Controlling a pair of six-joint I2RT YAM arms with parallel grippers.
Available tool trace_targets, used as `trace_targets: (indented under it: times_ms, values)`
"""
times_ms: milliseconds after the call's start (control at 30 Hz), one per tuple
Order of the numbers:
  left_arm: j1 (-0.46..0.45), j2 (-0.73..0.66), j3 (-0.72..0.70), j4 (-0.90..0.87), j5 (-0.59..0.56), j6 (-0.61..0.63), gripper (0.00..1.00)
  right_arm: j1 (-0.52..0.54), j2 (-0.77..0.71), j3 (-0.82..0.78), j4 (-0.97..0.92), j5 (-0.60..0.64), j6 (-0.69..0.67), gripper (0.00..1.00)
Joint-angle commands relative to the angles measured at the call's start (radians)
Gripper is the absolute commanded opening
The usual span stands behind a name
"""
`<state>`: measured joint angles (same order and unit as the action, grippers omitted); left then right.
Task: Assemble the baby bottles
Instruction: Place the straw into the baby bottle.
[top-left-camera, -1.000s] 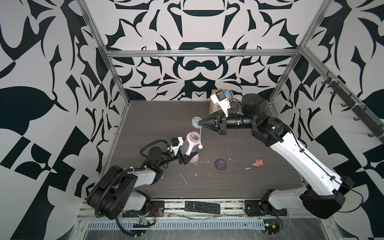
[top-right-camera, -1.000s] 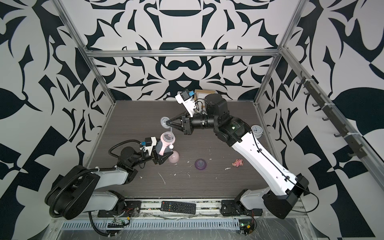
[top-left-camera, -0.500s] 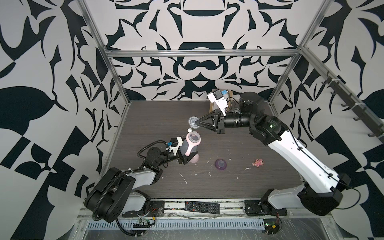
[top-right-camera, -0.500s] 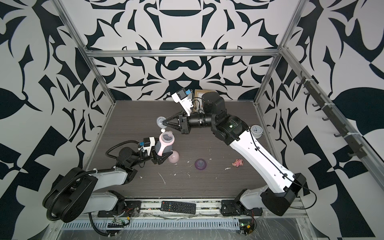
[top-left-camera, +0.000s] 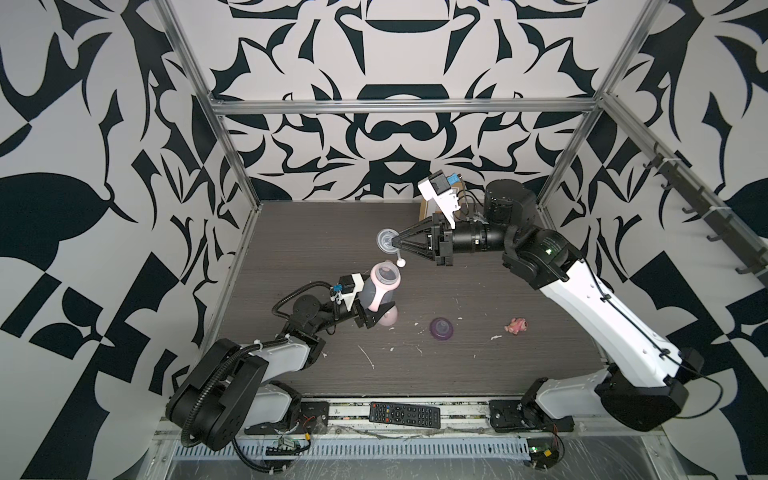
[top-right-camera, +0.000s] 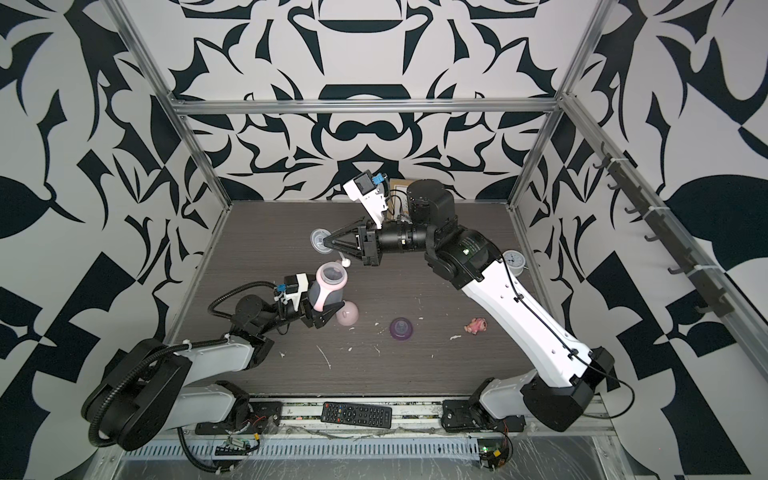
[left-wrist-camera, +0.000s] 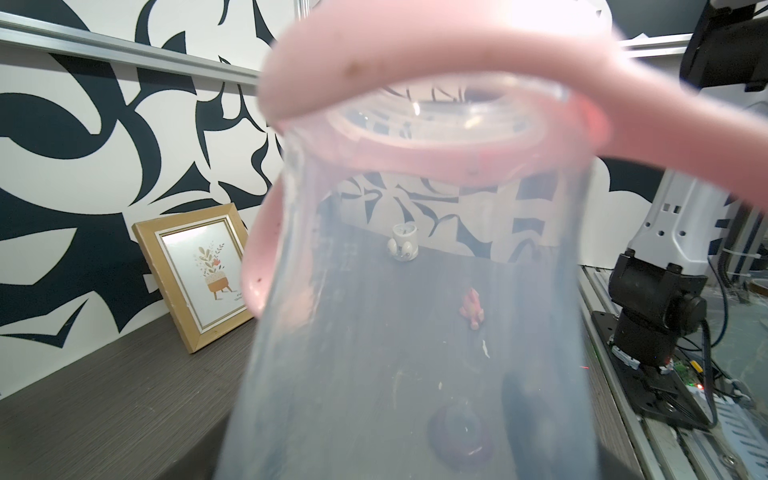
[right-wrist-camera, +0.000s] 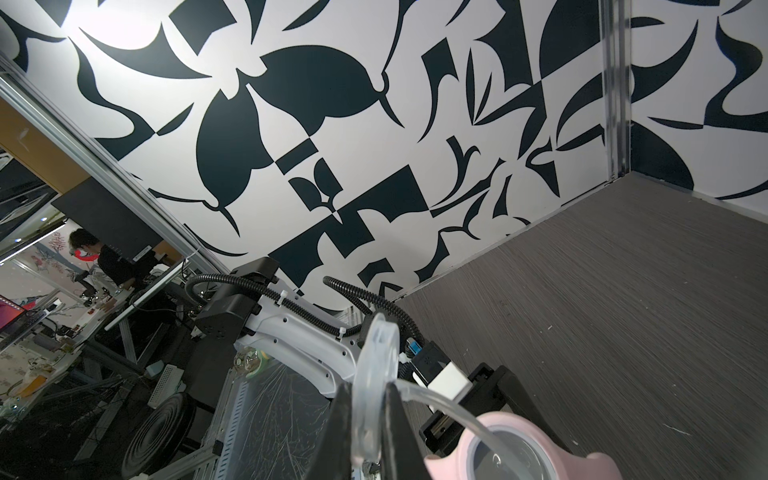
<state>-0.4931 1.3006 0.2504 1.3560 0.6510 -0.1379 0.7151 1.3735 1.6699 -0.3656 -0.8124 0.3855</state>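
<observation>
The right gripper (top-left-camera: 392, 241) has risen, so the straw (top-left-camera: 397, 253) now dangles its white end just above the bottle (top-left-camera: 380, 291) rather than beside it. Its jaws pinch the straw's clear disc. The left gripper (top-left-camera: 376, 309) clamps the tilted bottle, which wears the pink handle ring (top-left-camera: 386, 274). The pink domed cap (top-left-camera: 390, 318) lies just beside that gripper. The purple collar (top-left-camera: 440, 329) and the toy figure (top-left-camera: 516, 325) lie well apart.
</observation>
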Motion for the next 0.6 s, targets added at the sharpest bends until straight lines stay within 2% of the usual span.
trace_targets:
  times_ms: [0, 500, 567]
  values:
    - [-0.002, -0.018, 0.008, 0.022, -0.006, -0.01, 0.0, 0.007, -0.003, 0.034, 0.047, -0.019, -0.013, 0.0]
    - [-0.002, -0.018, 0.024, 0.012, 0.003, -0.021, 0.0, 0.029, -0.015, -0.02, 0.102, -0.022, 0.02, 0.0]
    - [-0.002, -0.053, 0.023, 0.012, -0.002, -0.02, 0.0, 0.033, -0.018, -0.031, 0.112, -0.021, 0.026, 0.0]
